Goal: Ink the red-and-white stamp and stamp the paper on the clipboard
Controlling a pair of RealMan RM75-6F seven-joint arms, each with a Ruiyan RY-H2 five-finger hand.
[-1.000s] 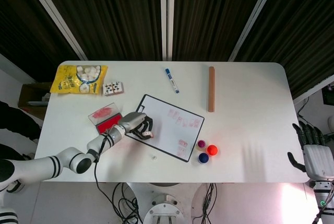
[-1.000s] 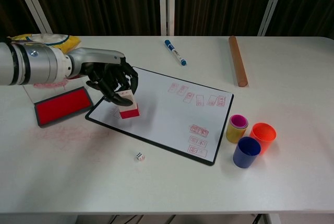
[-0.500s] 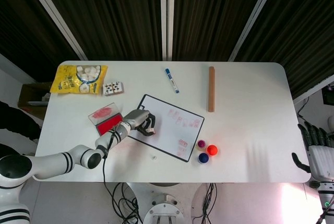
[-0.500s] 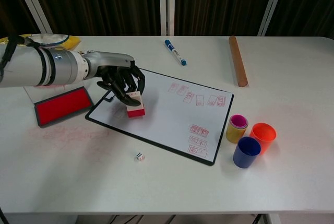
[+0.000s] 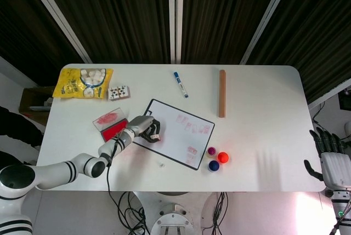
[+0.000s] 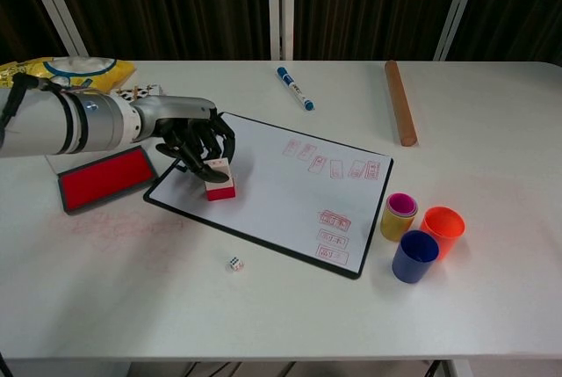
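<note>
The red-and-white stamp (image 6: 219, 184) stands on the white paper of the clipboard (image 6: 290, 206) near its left end, red base down on the sheet. My left hand (image 6: 195, 142) grips the stamp from above, dark fingers wrapped round its top; in the head view the left hand (image 5: 147, 127) covers most of the stamp (image 5: 155, 134). Several red stamp marks show on the paper's right half. The red ink pad (image 6: 104, 177) lies open just left of the clipboard. My right hand (image 5: 330, 158) hangs off the table's right edge, fingers spread, holding nothing.
Purple (image 6: 400, 214), orange (image 6: 441, 229) and blue cups (image 6: 413, 256) stand right of the clipboard. A small die (image 6: 234, 263) lies in front of it. A blue marker (image 6: 295, 87), a wooden rod (image 6: 399, 113), a yellow snack bag (image 5: 83, 82) and cards (image 5: 119, 92) lie further back.
My left hand has carried the stamp a little across the clipboard's left end and lowered it until its base rests on the paper. The right hand has barely moved.
</note>
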